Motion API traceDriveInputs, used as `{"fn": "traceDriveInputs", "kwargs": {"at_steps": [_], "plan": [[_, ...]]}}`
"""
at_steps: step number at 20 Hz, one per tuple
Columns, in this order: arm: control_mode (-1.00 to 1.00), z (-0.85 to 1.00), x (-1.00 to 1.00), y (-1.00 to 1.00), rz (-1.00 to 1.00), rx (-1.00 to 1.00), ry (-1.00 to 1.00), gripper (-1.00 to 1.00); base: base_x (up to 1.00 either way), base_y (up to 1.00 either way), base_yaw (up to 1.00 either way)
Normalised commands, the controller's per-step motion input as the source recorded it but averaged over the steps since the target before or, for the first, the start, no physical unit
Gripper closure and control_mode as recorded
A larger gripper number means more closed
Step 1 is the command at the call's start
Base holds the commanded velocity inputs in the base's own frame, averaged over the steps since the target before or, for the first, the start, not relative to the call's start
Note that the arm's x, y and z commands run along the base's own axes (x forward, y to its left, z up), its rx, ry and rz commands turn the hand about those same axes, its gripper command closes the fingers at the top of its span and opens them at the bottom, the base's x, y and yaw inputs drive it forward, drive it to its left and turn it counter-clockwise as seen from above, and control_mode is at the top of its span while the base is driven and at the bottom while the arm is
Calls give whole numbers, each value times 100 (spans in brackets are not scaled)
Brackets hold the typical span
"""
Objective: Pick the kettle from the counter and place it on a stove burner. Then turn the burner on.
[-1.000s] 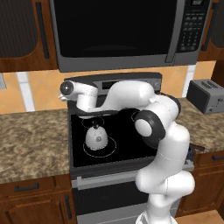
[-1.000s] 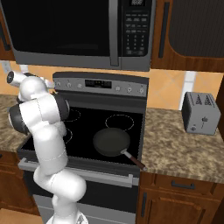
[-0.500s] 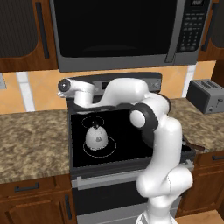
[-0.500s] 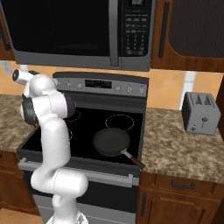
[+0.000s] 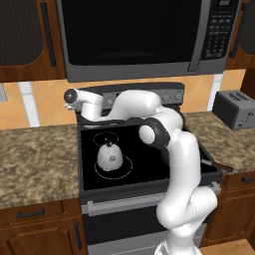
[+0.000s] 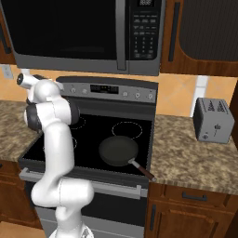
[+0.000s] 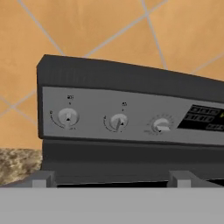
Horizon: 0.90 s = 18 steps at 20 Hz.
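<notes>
Silvery-grey and squat, the kettle [image 5: 110,156] sits upright inside the widest white burner ring [image 5: 124,170] on the black glass cooktop [image 5: 149,164], below and behind the fingers; the fingers [image 7: 111,178] show two grey tips [image 7: 42,179] set wide apart with nothing between them, so they are released; straight ahead of them stands the stove's grey control panel [image 7: 131,120]; the left knob [image 7: 68,117] lies above the left tip, the middle knob [image 7: 118,122] between the tips, a third knob [image 7: 161,125] toward the right tip; speckled granite tabletop [image 5: 35,154] lies left of the fingers; a black frying pan [image 6: 118,150] rests on the cooktop's right side.
</notes>
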Motion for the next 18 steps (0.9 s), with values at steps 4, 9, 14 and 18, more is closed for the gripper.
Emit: {"fn": "traceDriveInputs", "kwargs": {"at_steps": [4,9,14,18], "plan": [[-100,-10,27,0,0,0,0,-100,0,0,0],[-100,-10,33,0,0,0,3,-100,0,0,0],[-100,-4,35,0,0,1,4,-100,0,0,0],[-100,0,33,16,0,0,4,-100,0,0,0]]}}
